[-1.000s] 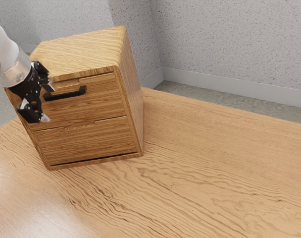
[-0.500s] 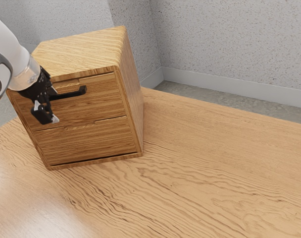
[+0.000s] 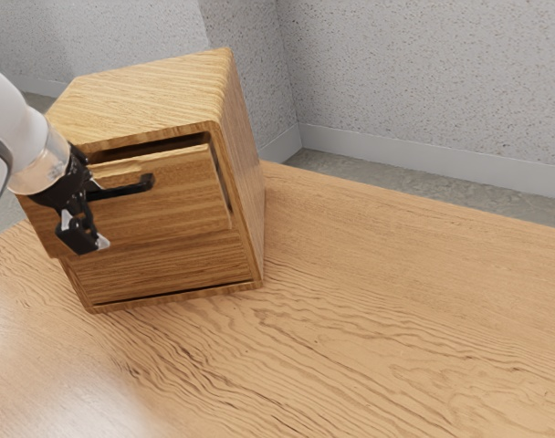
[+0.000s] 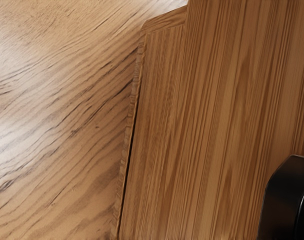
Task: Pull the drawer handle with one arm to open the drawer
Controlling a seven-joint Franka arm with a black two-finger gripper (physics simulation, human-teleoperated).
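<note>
The gripper [image 3: 77, 205] is at the front of the cabinet [image 3: 168, 91], right at one end of the black handle [image 3: 122, 186]. I cannot tell if it is pinching the handle or only hooked on it. The handle is on the top drawer [image 3: 168, 196], which sticks part way out of the cabinet's front, with a dark gap above it. The lower drawer [image 3: 159, 265] is flush with the cabinet. The cabinet stands on the wooden table [image 3: 396, 319].

I think the pull is under way and not done. To do it well, the arm should pull straight out from the cabinet's front, not sideways. Because the hold is at one end of the handle, a crooked pull could jam the drawer or drag the whole cabinet. Slow and steady looks best.

The exterior view shows the drawer, how far out it is, and the arm. The wrist view shows the cabinet's wood front up close, its edge against the table, and a black lump [image 4: 288, 200] that may be the handle
</note>
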